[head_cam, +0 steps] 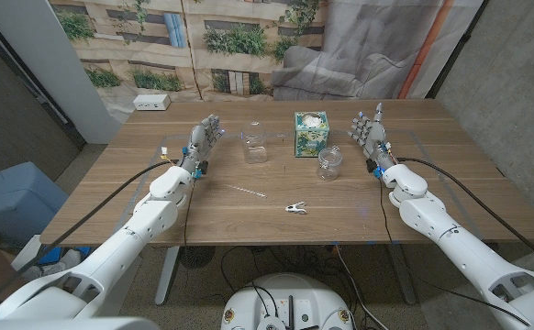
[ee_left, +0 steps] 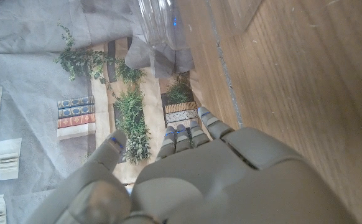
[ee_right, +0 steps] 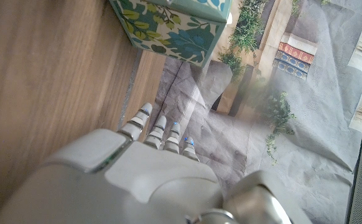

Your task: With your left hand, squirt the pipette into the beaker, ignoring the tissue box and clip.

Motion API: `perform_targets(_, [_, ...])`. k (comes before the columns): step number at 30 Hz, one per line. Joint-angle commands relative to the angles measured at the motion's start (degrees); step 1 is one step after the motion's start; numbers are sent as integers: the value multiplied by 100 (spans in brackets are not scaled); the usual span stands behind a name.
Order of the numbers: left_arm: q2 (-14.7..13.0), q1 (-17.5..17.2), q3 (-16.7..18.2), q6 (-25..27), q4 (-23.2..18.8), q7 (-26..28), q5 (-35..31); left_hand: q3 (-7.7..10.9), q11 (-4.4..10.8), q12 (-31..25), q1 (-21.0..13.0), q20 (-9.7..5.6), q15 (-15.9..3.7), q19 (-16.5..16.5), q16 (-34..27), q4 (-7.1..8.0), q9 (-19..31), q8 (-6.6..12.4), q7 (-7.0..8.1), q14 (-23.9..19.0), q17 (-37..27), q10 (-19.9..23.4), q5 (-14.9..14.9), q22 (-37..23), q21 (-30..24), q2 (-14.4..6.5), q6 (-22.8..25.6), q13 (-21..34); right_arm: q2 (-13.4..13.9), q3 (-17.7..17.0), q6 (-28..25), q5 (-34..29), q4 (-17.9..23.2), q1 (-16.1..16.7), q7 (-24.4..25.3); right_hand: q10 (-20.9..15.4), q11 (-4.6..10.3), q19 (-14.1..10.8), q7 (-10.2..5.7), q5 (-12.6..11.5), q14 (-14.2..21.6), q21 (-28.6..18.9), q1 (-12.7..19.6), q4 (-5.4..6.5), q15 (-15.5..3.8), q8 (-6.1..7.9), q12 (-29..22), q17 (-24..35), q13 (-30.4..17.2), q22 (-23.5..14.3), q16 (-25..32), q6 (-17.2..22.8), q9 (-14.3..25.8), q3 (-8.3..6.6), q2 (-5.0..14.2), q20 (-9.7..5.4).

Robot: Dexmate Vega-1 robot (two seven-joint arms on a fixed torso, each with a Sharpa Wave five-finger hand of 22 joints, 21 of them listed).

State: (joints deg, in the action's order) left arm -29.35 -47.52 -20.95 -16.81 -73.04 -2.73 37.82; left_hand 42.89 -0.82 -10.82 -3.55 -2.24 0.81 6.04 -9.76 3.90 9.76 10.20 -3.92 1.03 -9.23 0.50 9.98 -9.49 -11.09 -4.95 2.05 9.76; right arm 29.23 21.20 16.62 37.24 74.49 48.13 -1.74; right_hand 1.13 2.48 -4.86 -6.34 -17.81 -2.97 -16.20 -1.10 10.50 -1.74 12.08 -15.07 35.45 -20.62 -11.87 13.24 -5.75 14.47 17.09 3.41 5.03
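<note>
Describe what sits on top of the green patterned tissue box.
A white tissue pokes up from the opening of the green patterned tissue box. The tissues deeper inside are hidden by the box walls.

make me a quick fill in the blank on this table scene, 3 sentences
1. The pipette lies on the table, held by ____ hand.
2. The tissue box stands between the beaker and the ____ hand.
3. The clip lies nearer the table's ____ edge than the jar does.

Missing words: neither; right; front
</note>
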Motion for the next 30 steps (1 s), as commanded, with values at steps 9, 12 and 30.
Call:
perform_targets(9, [-256, -121, 109, -54, -195, -75, -40, 26, -37, -28, -48, -58, 7, 45, -33, -76, 19, 30, -26, 9, -15, -5, 24, -20, -11, -474, 13, 29, -1, 0, 5, -1, -5, 0, -1, -17, 34, -19, -50, -28, -27, -31, 1, -4, -480, 36, -23, 22, -32, -27, 36, 9, 11, 42, 336, -4])
perform_targets(12, [-341, -191, 134, -41, -312, -26, -78, 24, -35, -26, -59, -57, 3, 47, -31, -105, 18, 28, -22, 7, -14, -3, 21, -19, -8, -461, 12, 28, -1, 0, 4, -1, -5, 1, -1, -25, 34, -22, -45, -28, -31, -32, 1, -4, -479, 36, -27, 22, -32, -27, 35, 11, 11, 42, 336, -7])
perform_targets(30, [-1073, -857, 466, -21, -1314, 285, -332, 49, 34, -35, -202, -59, -60, 100, -33, -377, 17, 36, 56, -43, -11, 56, 4, -9, 0, -419, 47, 27, 1, -1, 3, 0, -1, 3, 0, 11, 35, -22, -50, -27, -35, -33, 1, -5, -481, 36, -11, 22, -31, -27, 34, 9, 11, 44, 331, -9])
